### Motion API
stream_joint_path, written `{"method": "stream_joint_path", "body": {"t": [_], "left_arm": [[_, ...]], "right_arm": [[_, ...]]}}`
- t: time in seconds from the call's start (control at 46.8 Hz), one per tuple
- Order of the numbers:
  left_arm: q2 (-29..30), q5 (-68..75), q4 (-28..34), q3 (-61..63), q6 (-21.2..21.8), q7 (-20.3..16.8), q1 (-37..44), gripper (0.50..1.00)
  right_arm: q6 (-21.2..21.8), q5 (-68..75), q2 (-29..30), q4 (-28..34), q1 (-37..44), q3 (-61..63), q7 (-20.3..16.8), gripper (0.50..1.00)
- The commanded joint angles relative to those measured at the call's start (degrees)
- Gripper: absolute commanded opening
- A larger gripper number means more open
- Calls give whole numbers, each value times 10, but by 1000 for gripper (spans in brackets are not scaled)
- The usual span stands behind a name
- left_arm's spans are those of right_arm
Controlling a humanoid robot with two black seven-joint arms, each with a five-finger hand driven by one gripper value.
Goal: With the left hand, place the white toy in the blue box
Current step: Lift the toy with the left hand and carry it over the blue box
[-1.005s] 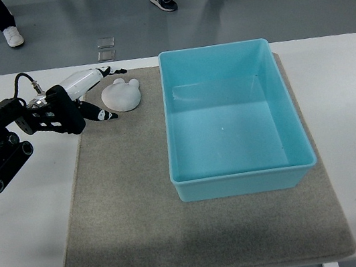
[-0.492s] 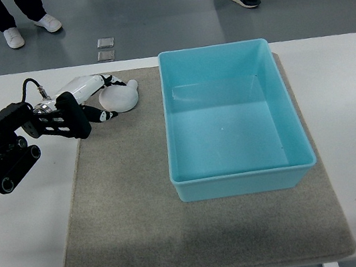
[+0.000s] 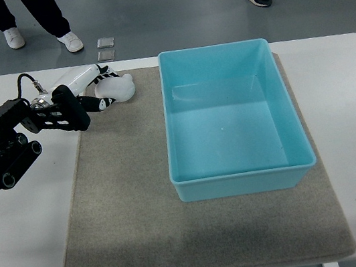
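Evidently the left hand (image 3: 94, 92) has its fingers (image 3: 107, 102) closing around the white toy (image 3: 117, 89), well left of the blue box (image 3: 234, 121); it looks light, rounded, smooth, best cupped across its middle.

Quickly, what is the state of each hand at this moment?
Left hand: at the white toy, fingers around it; a firm grasp cannot be told.
Right hand: not in view.

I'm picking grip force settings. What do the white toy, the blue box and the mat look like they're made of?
White toy: smooth and matte, likely soft rubber or plastic; it can't be told apart by sight. Blue box: rigid moulded plastic, with slight sheen and a crisp rim. Mat: grey felt or short-pile fabric, with a fuzzy, dull surface. The left hand is at the toy.
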Motion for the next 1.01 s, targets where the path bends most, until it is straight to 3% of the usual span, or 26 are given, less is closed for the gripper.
{"method": "stream_joint_path", "body": {"t": [0.0, 0.171, 0.492, 0.599, 0.749, 0.984], "left_arm": [[6, -22, -3, -1, 14, 0, -10, 559], [33, -57, -34, -3, 19, -3, -44, 559], [52, -50, -234, 0, 2, -11, -85, 570], [52, -47, -283, 6, -21, -13, -82, 572], [50, -43, -310, 29, -63, -35, -76, 578], [43, -21, -310, 117, -64, -44, -76, 585]], "right_arm": [[0, 0, 0, 0, 0, 0, 0, 936], [0, 0, 0, 0, 0, 0, 0, 936], [0, 0, 0, 0, 0, 0, 0, 936], [0, 0, 0, 0, 0, 0, 0, 936], [0, 0, 0, 0, 0, 0, 0, 936], [0, 0, 0, 0, 0, 0, 0, 936]]}}
